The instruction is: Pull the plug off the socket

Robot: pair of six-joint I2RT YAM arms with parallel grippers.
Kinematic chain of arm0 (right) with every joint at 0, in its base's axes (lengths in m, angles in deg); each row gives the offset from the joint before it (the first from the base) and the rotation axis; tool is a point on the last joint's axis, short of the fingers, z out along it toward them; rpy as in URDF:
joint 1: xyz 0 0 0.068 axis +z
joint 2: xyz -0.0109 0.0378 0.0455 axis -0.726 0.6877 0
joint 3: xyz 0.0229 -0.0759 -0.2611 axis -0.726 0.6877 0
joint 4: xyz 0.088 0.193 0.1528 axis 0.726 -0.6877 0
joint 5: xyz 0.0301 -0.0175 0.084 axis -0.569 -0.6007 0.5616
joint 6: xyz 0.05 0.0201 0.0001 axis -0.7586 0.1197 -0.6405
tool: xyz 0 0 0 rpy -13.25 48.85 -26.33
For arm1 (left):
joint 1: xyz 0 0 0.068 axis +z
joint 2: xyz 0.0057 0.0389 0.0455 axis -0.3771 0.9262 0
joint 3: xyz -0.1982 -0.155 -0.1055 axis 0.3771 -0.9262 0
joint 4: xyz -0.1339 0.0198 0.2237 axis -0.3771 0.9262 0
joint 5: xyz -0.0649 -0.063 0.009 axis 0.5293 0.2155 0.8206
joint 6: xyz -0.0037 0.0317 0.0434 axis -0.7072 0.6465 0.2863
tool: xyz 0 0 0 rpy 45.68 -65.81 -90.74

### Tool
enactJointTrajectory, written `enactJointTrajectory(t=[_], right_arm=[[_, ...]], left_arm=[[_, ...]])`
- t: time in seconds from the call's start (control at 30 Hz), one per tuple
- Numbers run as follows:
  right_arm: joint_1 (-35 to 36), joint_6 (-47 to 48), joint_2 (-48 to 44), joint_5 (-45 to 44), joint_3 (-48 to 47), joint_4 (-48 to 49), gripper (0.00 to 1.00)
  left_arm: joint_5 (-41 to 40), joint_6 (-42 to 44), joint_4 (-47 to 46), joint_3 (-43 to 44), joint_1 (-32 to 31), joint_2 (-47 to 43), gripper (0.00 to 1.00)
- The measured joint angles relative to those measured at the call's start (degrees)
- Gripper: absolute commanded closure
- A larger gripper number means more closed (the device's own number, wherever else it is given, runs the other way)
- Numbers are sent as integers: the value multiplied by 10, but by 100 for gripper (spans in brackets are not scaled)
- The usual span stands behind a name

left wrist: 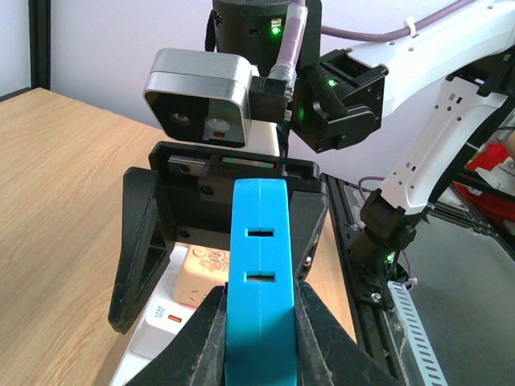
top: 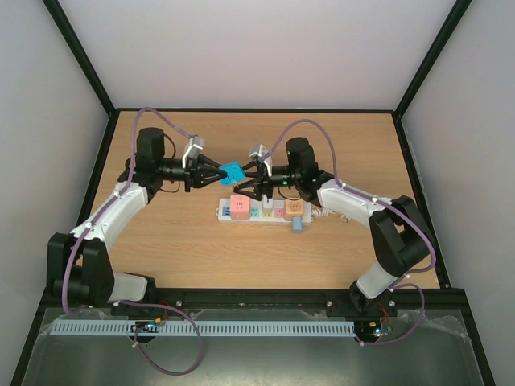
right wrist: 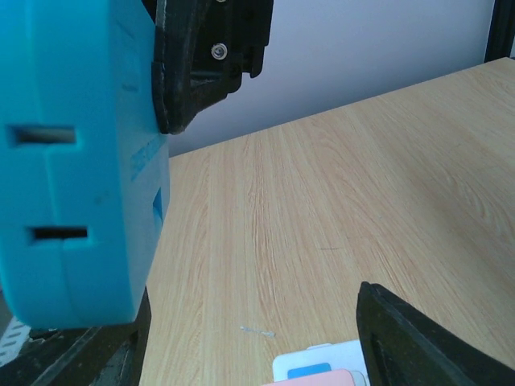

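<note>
held the blue plug [left wrist: 257,257] fast in the left gripper [left wrist: 259,346], shut hard on its flat sides, two slots showing on the narrow face. judged the pull itself done: hung clear of the socket [top: 265,211], touching nothing of it. just past those fingertips, met the right gripper [top: 245,177] pointing back the other way, jaws parted to either side of the plug's far end, a clear gap showing on one side, so gripping nothing. saw the socket lower down, under and slightly beyond both tools' tips, lying flat on the table [top: 185,249], well apart from the raised plug, with a pink block [top: 239,207] and a peach block [top: 295,207] seated in its row. left, probably, only to pass across or set down the plug.
</note>
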Motion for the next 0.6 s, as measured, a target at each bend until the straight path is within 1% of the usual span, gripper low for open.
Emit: enactJointTrajectory(t=[0.37,0.6], right_arm=[[0,5,-1,-8,-16,-31,37],[0,5,-3,-8,-16,-40,37]], left_arm=[[-8,30,15,-2,-6,-1,97],[-13,52,24,-2,-9,-1,97]])
